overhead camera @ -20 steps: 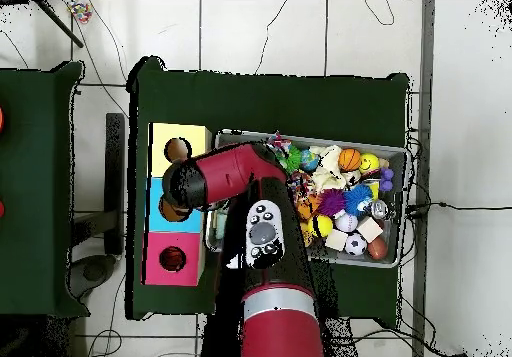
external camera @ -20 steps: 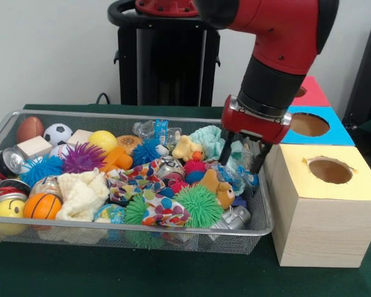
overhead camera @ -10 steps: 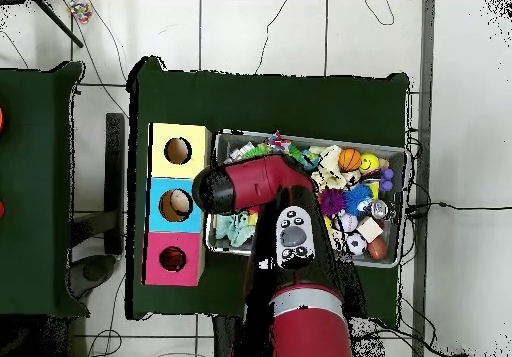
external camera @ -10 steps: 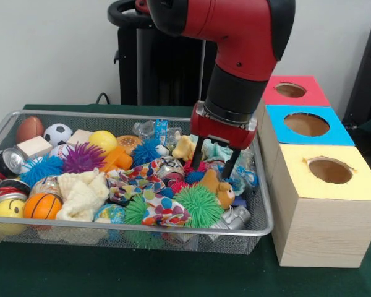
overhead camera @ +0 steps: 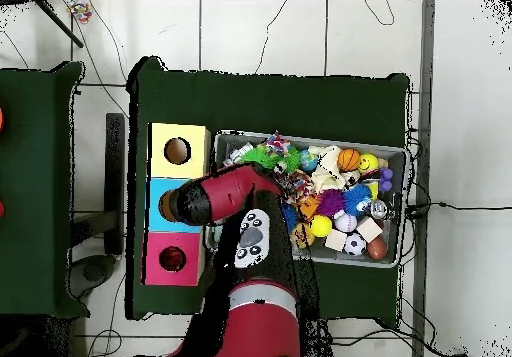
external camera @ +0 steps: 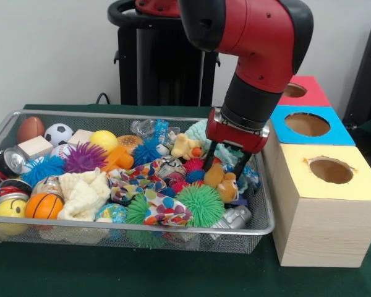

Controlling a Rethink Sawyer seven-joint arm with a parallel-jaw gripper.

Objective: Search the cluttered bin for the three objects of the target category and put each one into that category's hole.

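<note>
Front view: teddy bear (external camera: 222,182) directly beneath spread claw (external camera: 226,162).

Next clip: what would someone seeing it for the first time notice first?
The big red arm dominates the front view, reaching down with its tool open just above a small brown teddy bear at the right end of the wire bin. The bin is heaped with bright toys, such as a green spiky ball near its front. To its right stand three boxes with holes: yellow, blue, red.
</note>
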